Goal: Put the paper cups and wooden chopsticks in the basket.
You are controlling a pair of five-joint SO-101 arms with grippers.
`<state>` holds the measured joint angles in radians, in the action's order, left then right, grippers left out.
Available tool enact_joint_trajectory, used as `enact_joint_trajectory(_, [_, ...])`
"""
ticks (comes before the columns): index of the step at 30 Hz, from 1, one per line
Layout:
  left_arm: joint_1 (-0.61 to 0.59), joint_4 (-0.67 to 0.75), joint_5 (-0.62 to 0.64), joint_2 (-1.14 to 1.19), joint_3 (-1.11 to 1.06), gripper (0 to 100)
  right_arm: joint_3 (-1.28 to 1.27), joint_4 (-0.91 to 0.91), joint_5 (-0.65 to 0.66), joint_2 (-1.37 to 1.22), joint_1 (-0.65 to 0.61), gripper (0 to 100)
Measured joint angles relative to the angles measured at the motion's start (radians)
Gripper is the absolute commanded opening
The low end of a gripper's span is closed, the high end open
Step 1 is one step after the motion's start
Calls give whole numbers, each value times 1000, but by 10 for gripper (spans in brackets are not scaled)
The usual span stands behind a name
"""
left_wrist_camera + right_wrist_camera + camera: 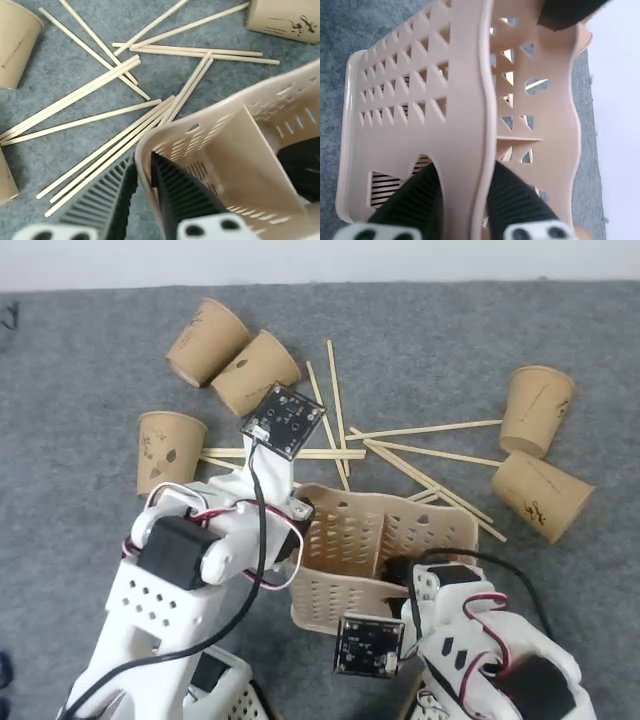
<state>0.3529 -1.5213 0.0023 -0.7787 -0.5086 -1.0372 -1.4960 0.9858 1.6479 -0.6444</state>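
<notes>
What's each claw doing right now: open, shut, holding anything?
Left claw: closed on the basket rim.
Right claw: closed on the basket wall too.

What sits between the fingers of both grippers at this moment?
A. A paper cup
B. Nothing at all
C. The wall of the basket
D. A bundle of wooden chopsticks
C: in each wrist view, the left gripper and the right gripper straddle the wall of the basket, one finger inside and one outside.
</notes>
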Motion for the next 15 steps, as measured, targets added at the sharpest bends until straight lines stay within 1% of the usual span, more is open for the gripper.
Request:
enact_joint_trajectory(2, [0,38,-14,-9,-26,10,0,0,-2,0,0,324])
enact_joint_trajectory(4, [-2,94,-28,-12,-64,10,0,0,-12,0,0,349])
enact_joint_trajectory(6, [-12,144,-32,-14,-98,10,5,0,-52,0,0,351])
enact_joint_trajectory(9, [-34,210,-35,-14,-137,10,12,0,-63,0,0,351])
enact_joint_trajectory(12, [-43,232,-38,-14,-149,10,14,-3,-63,0,2,351])
enact_joint_trajectory(15, [-43,239,-41,-14,-152,10,17,-15,-66,0,-55,351])
